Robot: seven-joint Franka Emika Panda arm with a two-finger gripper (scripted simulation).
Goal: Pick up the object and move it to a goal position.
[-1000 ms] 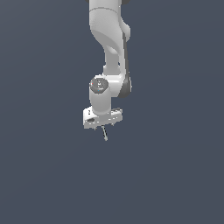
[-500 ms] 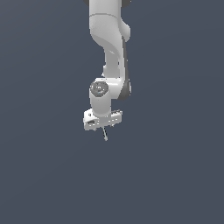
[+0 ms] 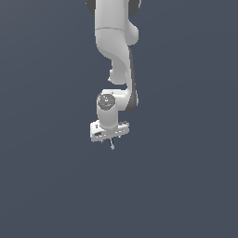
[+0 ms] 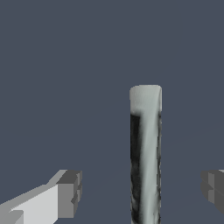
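Though no writing shows, stick [image 4: 145, 153] between claw [image 4: 140, 188] fingers, apart.

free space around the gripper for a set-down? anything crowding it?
Plain grey on all sides of the gripper in the exterior view, with nothing else visible. The only crowded spot is at the gripper: the stick stands between the fingers, a gap showing on each side in the wrist view. Contact can't be judged.

Flat, even simulator light on a dull slate backdrop, no cast shadows or glare, the white arm [image 3: 114, 51] bright with soft shading, everything coarse and blocky in the wrist view.
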